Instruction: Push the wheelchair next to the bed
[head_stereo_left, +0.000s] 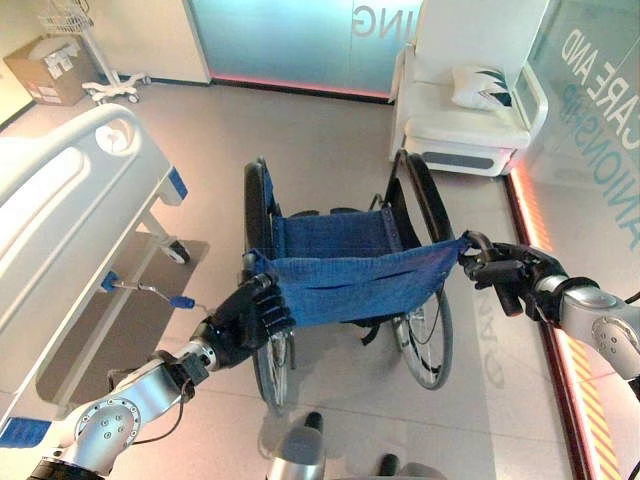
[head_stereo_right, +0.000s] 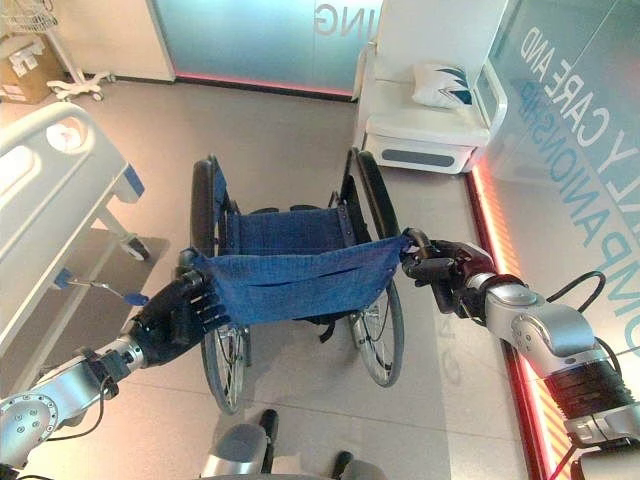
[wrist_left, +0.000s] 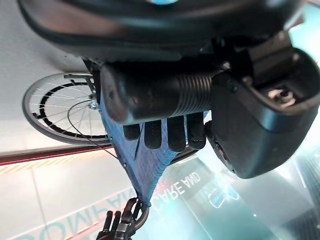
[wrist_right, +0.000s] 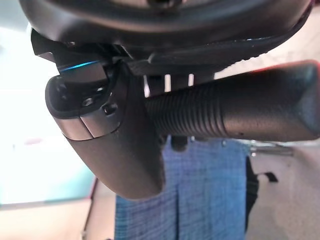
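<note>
A blue-backed wheelchair (head_stereo_left: 345, 270) is held directly ahead by its left rear push handle, the left hand (head_stereo_left: 250, 315) curled round the grip and the right hand (head_stereo_left: 505, 272) still partly open at the other handle, while the bed (head_stereo_left: 70, 230) lies alongside, off to the left.

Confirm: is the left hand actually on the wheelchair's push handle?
Touching. In the left wrist view the left hand has its fingers curled over the ribbed push handle of the wheelchair, thumb on the other side.
</note>
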